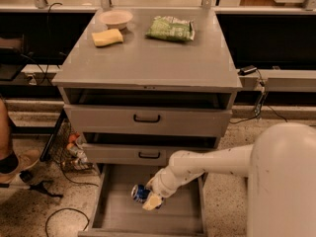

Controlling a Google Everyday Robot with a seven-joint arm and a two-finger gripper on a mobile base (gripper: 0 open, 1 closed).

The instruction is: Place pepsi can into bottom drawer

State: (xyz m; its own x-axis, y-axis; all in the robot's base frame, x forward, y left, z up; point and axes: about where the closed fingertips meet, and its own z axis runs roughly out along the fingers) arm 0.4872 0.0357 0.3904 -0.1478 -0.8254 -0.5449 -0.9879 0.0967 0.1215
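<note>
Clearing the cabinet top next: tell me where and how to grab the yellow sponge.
Grip the yellow sponge across its narrower width, from straight above: it lies flat, a low block. The tool, over the open bottom drawer, holds the pepsi can.

Three drawers (148,121); one gripper (149,199) over lowest (123,217)

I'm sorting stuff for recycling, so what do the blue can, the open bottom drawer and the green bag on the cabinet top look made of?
The pepsi can, held in the gripper over the bottom drawer: likely aluminium, glossy blue print. The drawer: looks like grey painted sheet metal, flat matte floor. The green bag: probably thin plastic film, crinkled and slightly shiny.
</note>
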